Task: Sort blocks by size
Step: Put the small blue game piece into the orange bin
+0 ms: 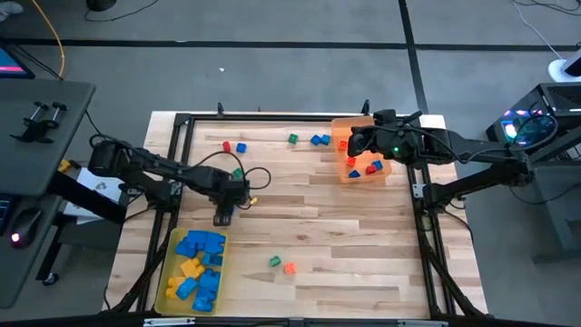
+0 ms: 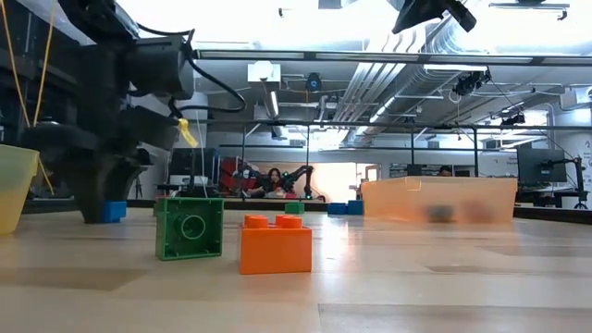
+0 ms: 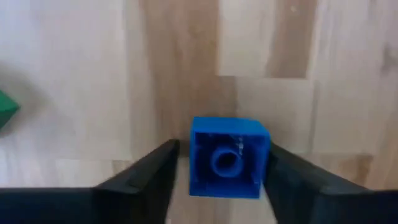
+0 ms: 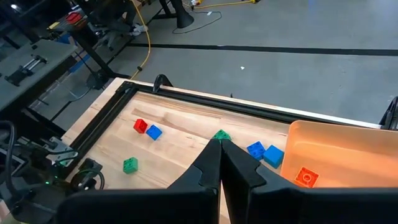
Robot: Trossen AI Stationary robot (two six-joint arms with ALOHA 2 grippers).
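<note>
Left tool point(image 1: 222, 216) points down at the table, fingers spread; right tool point(image 1: 356, 143) hangs closed.

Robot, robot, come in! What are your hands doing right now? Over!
Left gripper open, down at the table around a small blue block. Right gripper shut, empty, above the orange tray. Nothing in the way.

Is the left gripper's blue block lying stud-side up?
No, the blue block between the left gripper fingers shows its hollow underside.
</note>
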